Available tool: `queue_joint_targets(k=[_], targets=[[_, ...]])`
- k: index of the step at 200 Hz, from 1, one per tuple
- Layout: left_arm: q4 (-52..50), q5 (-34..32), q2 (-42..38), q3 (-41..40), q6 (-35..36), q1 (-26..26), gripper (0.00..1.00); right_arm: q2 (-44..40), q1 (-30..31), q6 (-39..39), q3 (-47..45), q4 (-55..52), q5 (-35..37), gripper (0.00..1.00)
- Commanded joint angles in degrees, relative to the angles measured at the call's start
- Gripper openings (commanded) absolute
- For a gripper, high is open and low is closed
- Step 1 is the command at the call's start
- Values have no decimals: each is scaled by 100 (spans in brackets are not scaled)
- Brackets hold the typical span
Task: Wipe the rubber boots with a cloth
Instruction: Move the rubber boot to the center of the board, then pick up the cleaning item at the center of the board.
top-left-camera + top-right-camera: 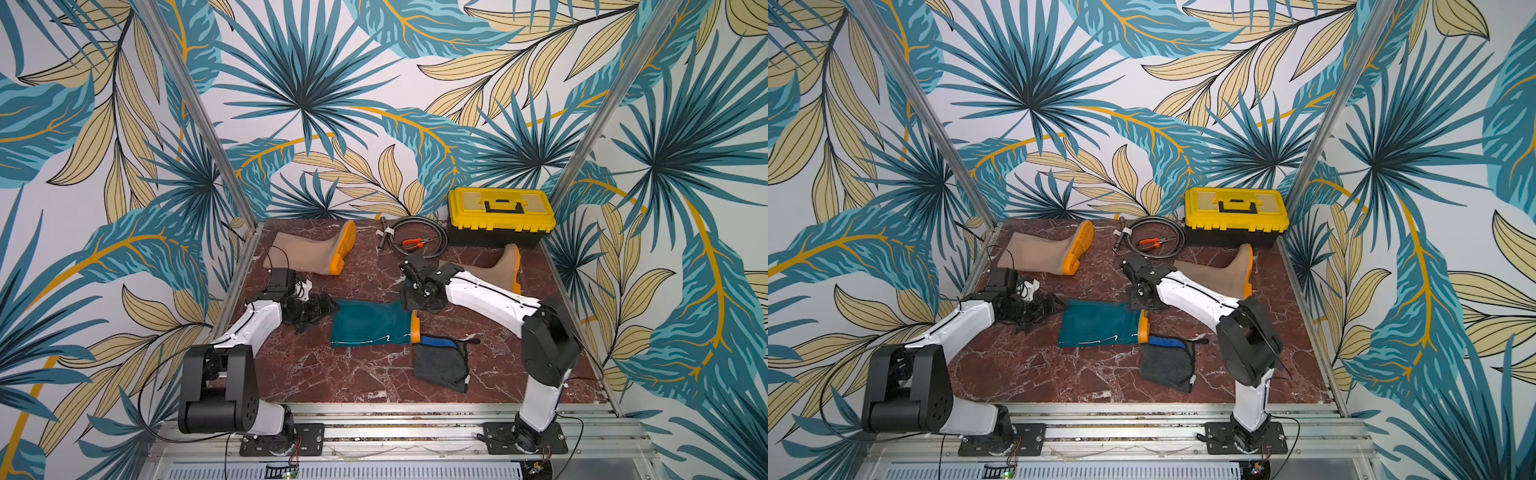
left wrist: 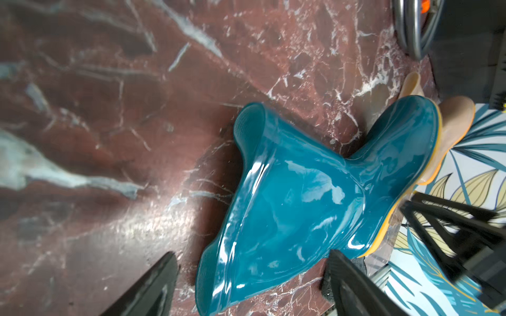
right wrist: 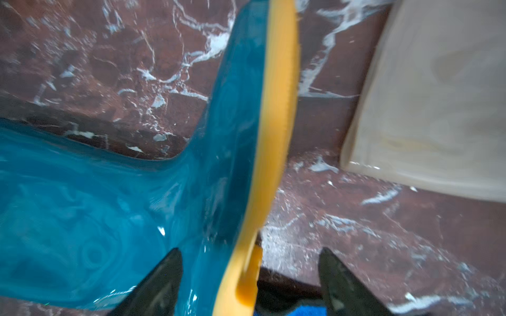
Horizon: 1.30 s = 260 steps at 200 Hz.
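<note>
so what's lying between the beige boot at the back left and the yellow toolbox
A coiled grey cable, with orange-handled pliers lying inside its loop. Both top views show it.

Teal boot flat ctr, cloth just beside.

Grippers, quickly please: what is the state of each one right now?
Left gripper: open, holding nothing; jaws astride the shaft end of the teal boot.
Right gripper: open, holding nothing; the boot's orange sole lies between its jaws, unclamped.
</note>
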Motion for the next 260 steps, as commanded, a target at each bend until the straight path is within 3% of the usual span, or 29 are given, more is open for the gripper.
queue_joint_targets(k=[1,15,48,79,130,143,163,185,203,237,260], targets=[[40,344,233,429,426,71,86,-994,36,305,-838,-421,186,90],[42,542,510,655,413,74,83,-1467,128,721,-1527,-319,40,99],[44,573,850,892,310,70,81,-1772,920,1388,-2451,-120,142,100],[41,545,873,854,275,62,82,-1161,1089,1512,-2601,512,-76,99],[43,339,483,416,383,60,91,23,1087,1551,-2564,310,-571,99],[36,197,442,327,415,62,99,161,1087,1510,-2644,332,-633,86],[43,-42,369,289,384,61,99,112,1088,1496,-2746,313,-509,35],[63,-250,171,285,549,70,99,-345,1062,1451,-2979,325,-331,0],[135,-9,173,303,686,142,99,-973,1025,1416,-3113,158,50,0],[629,844,541,137,324,496,78,-2598,935,1135,-3225,-51,1288,0],[802,833,700,96,209,545,76,-3313,881,600,-2954,8,1713,0]])
